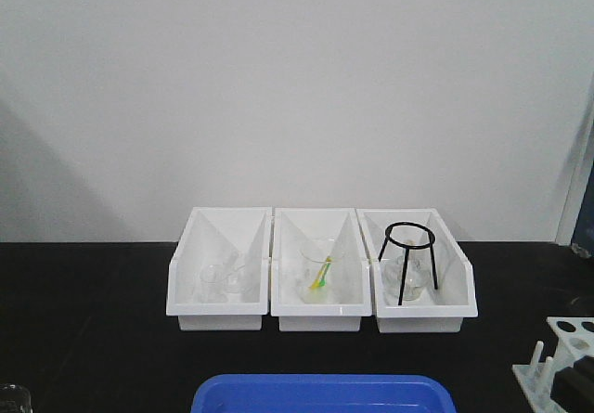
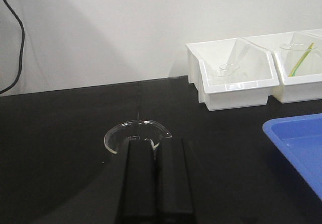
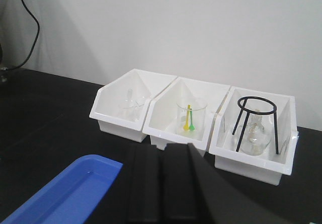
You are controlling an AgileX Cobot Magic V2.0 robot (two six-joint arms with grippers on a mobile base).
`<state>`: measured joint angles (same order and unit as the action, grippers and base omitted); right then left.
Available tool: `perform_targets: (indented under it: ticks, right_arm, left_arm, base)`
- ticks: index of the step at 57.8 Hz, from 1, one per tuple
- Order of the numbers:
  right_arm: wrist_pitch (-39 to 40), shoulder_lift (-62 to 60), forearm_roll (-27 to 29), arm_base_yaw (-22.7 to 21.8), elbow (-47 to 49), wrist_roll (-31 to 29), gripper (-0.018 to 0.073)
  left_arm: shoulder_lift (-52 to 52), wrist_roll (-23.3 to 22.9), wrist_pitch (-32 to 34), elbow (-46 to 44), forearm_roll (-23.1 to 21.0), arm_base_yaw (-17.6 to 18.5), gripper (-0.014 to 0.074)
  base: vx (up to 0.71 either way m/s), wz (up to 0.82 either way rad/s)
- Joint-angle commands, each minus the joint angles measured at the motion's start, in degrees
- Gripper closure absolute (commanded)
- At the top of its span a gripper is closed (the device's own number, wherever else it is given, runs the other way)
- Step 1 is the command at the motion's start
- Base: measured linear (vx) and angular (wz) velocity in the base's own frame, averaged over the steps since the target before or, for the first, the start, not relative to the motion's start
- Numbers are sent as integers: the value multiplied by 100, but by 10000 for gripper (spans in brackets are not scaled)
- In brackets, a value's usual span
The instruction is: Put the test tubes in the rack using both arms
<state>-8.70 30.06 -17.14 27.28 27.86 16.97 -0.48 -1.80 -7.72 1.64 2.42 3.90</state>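
Bins (image 1: 320,269) stand three abreast against the wall in the front view, probably to sort the glassware: the left one holds clear glass I cannot resolve, the middle a beaker (image 1: 318,264) with a yellow-green stick (image 1: 322,274), the right a black tripod stand (image 1: 408,260) over a flask. A blue tray (image 1: 323,393) is cut off at the bottom edge. The rack (image 1: 561,362) sits at the far right, half out of frame, only a few holes and pegs showing. Only a bit of the right gripper appears here, at the bottom-right edge, and no test tubes can be picked out with certainty.

From the left wrist view, the left gripper (image 2: 151,148) has its fingers pressed together with nothing between them, hovering just before the spouted rim of a glass beaker (image 2: 136,132) on the black table (image 2: 60,133). Whether tubes stand inside is hidden by the fingers.

From the right wrist view, the right gripper (image 3: 163,153) is likewise clenched and empty, aimed at the bins from a distance. A slim clear piece in the left bin (image 3: 132,108) may be a tube; too faint to say. The rack is out of view here.
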Motion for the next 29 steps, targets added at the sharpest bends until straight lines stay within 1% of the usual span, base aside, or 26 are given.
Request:
perform_targets:
  ticks: [1,29]
  right_arm:
    - [446,46,-45,-1,174,-16,567]
    - [452,46,-45,-1,174,-16,567]
  left_arm:
    - [-114,-39,438,165,-70,-14,611]
    - [-114,-33,408,159,-50,-14,611]
  base:
    - [0,0]
    - [0,0]
